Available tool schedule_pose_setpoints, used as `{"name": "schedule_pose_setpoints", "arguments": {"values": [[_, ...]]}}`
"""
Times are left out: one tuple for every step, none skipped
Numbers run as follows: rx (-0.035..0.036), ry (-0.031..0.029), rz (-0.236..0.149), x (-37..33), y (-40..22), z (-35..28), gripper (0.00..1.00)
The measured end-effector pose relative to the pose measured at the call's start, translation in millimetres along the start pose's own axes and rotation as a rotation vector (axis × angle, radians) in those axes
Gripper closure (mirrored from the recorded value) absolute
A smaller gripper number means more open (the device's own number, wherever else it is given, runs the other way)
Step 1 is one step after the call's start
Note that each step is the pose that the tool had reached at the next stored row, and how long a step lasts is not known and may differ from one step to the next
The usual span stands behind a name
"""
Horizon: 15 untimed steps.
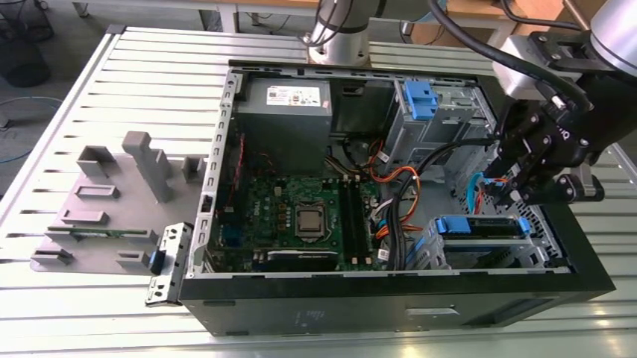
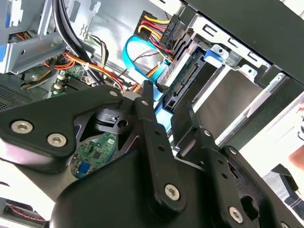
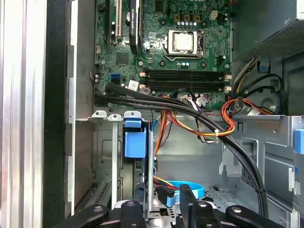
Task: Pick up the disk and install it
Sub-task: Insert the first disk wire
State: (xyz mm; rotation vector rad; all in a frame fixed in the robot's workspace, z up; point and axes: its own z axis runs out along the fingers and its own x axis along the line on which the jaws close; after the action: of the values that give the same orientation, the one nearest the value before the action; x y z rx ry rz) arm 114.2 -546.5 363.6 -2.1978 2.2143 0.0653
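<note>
Nearest in the exterior view, the black computer case (image 1: 329,312) lay open on the slatted metal surface (image 1: 70,321); a grey fixture plate (image 1: 100,212) lay beside it toward the exterior view's left. Just inside the case's near wall, toward the exterior view's right, the disk (image 1: 482,227) stood on edge in the low drive bay, blue rails along its edges. The hand (image 1: 524,198) hung close behind that bay, pointed downward; in the second wrist view its fingers (image 2: 148,102) stood apart, one on either side of the disk's connector end; contact with the disk could not be determined; a blue data cable (image 2: 127,53) looped beyond. Farther in lay the motherboard (image 1: 298,212), crossed by black cables (image 1: 390,224); at the far wall stood the power supply (image 1: 283,104) and the tall grey drive cage (image 1: 438,127).
</note>
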Motion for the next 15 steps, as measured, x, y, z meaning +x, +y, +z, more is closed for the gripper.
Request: {"name": "schedule_pose_setpoints", "arguments": {"values": [[0.0000, 0.0001, 0.000, 0.0, 0.0, 0.8, 0.58], [0.0000, 0.0001, 0.000, 0.1, 0.0, 1.5, 0.58], [0.0000, 0.0003, 0.000, 0.1, 0.0, 1.8, 0.58], [0.0000, 0.0004, 0.000, 0.1, 0.0, 1.9, 0.58], [0.0000, 0.0001, 0.000, 0.1, -0.1, 2.6, 0.58], [0.0000, 0.0001, 0.000, 0.1, -0.1, 2.9, 0.58], [0.0000, 0.0001, 0.000, 0.2, -0.1, 3.0, 0.58], [0.0000, 0.0002, 0.000, 0.1, -0.1, 2.9, 0.58], [0.0000, 0.0000, 0.000, 0.2, -0.3, 3.1, 0.58], [0.0000, -0.0002, 0.000, 0.2, -1.0, 3.2, 0.58], [-0.0001, -0.0002, 0.000, 0.1, -1.8, 3.2, 0.58], [-0.0001, -0.0001, 0.000, 0.1, -2.5, 3.2, 0.58], [-0.0001, 0.0001, 0.000, 0.1, -2.5, 3.2, 0.58], [-0.0001, 0.0001, 0.000, 0.3, -2.6, 3.3, 0.58], [-0.0001, -0.0001, 0.000, 0.6, -2.6, 3.8, 0.58]]}}
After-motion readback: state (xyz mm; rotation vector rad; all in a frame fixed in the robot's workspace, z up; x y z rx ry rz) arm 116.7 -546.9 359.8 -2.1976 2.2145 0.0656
